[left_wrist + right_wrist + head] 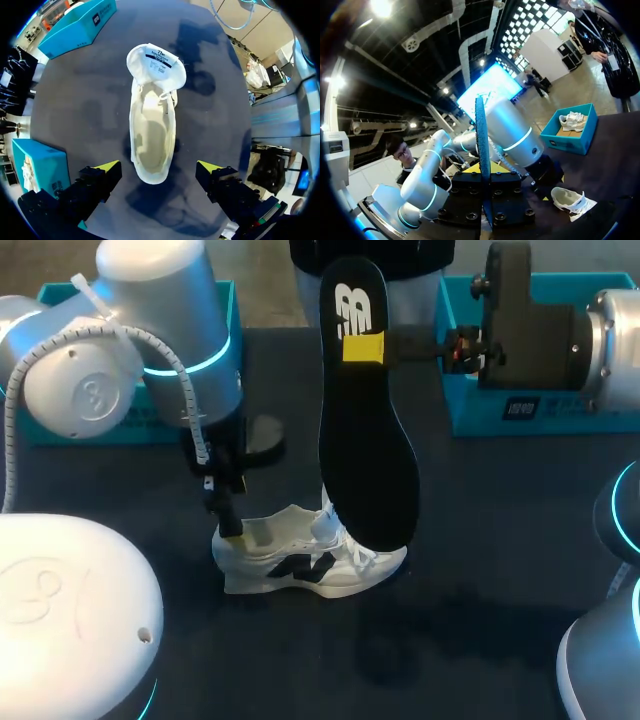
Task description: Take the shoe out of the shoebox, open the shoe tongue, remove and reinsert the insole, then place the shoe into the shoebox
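From above, the white sneaker [310,562] is sitting out on the table [490,540]. The black insole [368,450] is out too, so I think putting it back and boxing the shoe are left. The right gripper [364,348] is pinching the insole up high.

From the left wrist, the left gripper [159,170] is gaping wide around the heel, gripping nothing.

From the right wrist, the insole is being squeezed edge-on.
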